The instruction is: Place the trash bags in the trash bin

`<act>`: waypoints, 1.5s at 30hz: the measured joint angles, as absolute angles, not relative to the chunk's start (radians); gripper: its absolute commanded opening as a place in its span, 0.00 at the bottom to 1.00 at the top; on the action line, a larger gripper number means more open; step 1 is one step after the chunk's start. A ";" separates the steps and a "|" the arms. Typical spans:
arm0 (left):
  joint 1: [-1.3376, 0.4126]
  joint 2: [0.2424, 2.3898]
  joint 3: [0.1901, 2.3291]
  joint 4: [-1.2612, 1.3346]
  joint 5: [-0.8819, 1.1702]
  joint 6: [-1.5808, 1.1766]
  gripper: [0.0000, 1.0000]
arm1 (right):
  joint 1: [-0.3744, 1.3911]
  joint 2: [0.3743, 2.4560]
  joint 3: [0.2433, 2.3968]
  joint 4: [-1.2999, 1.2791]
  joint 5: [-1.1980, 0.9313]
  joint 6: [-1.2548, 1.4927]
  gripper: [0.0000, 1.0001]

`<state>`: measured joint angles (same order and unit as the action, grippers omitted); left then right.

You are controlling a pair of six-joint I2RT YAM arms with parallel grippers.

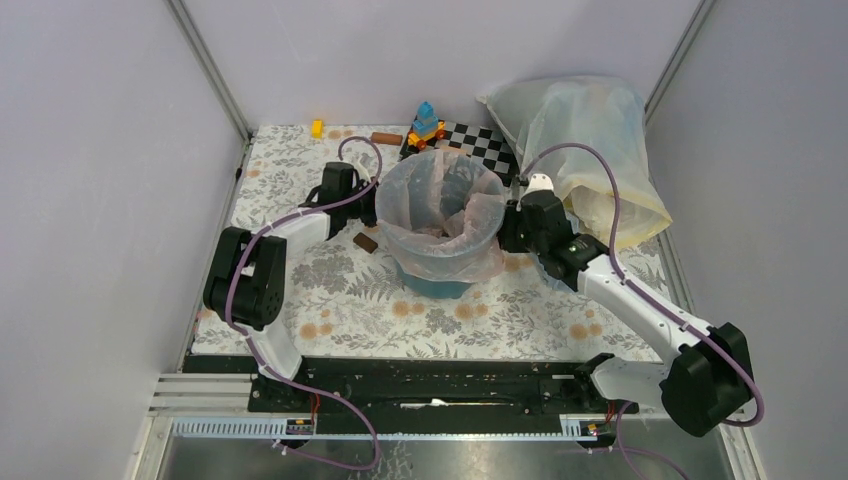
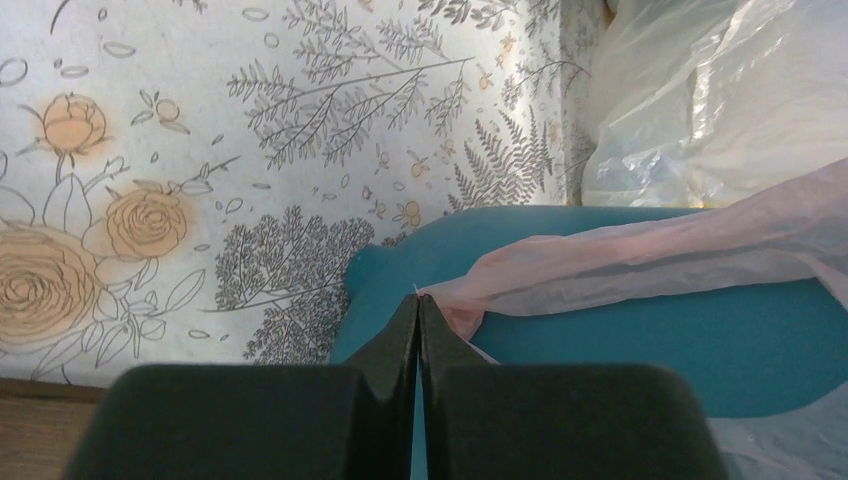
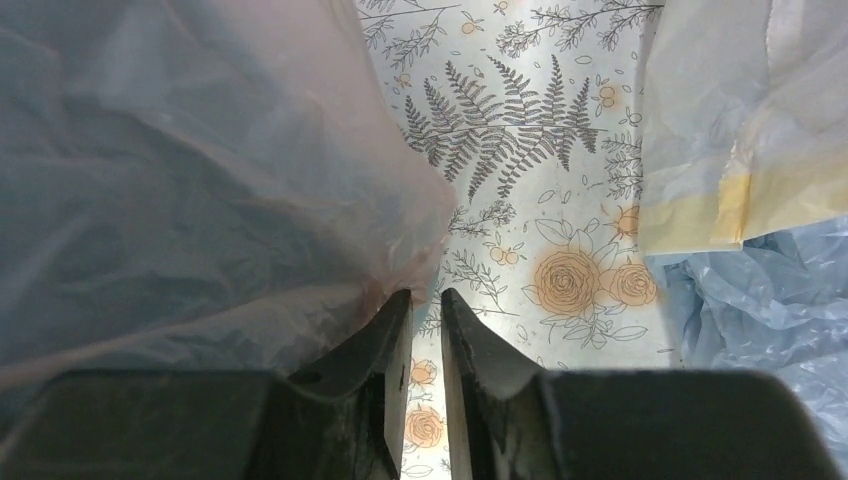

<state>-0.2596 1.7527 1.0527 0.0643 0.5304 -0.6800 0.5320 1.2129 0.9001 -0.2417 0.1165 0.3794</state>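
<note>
Overhead, trash bin [image 1: 436, 284] sits mid-bench [image 1: 330, 292], pink trash bag [image 1: 440, 215] lining it. Left tool [image 1: 365, 203] at its 9 o'clock, right tool [image 1: 508, 225] at 3 o'clock, tips too small to read. Wrist views only: left pressed together, pinching bag edge by bin rim; right narrowly parted, film beside it, nothing between.

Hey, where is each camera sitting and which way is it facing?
Top external: above and behind the arms, looking down on the table; both arms show, left gripper and right gripper flanking the trash bin.
Left wrist: on the left arm, looking past its shut fingers at the bin's teal side.
Right wrist: on the right arm, looking down between its slightly parted fingers at the table.
Shared: all three show the bin's pink bag.
</note>
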 measured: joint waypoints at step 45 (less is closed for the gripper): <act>-0.262 1.540 0.854 0.161 0.385 -0.708 0.02 | 0.411 0.899 0.537 0.061 -0.017 0.554 0.27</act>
